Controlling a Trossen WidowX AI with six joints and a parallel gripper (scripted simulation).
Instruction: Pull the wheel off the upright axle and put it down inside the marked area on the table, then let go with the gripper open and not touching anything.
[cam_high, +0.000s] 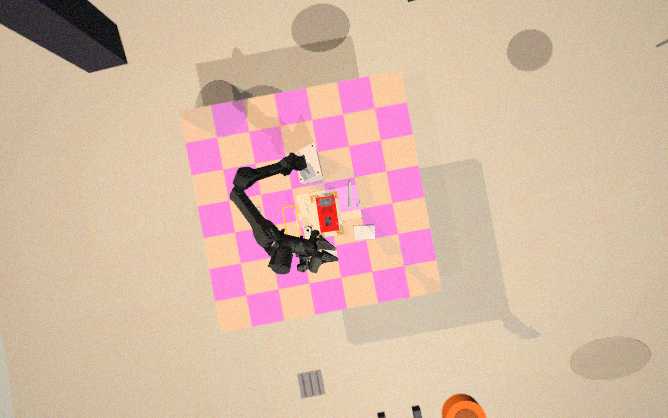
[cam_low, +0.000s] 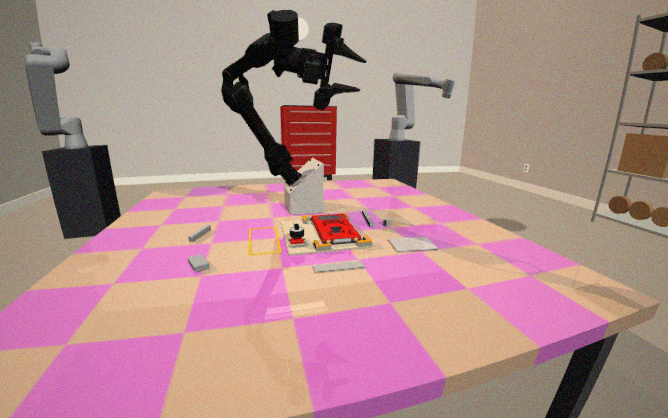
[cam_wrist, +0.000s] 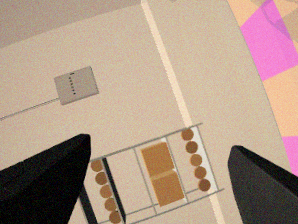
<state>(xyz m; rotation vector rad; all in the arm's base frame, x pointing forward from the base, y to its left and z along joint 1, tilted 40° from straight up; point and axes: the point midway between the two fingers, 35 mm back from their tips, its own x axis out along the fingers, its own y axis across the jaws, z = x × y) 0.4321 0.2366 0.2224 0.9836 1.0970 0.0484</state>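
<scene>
Exterior: open hand (cam_low: 336, 73) above wheel (cam_low: 297, 231)

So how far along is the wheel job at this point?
Nothing is done yet: the wheel sits on its axle beside the red part, and the yellow-outlined area holds nothing. The gripper is open and empty, high above the table. Reaching, gripping, pulling off, placing and releasing all remain.

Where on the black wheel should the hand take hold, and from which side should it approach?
Grip the wheel by its round outer rim, coming straight down from above. It sits flat on an upright axle, so it should lift off vertically. The hand is open and empty, high above the table, so it must first descend and point downward.
</scene>
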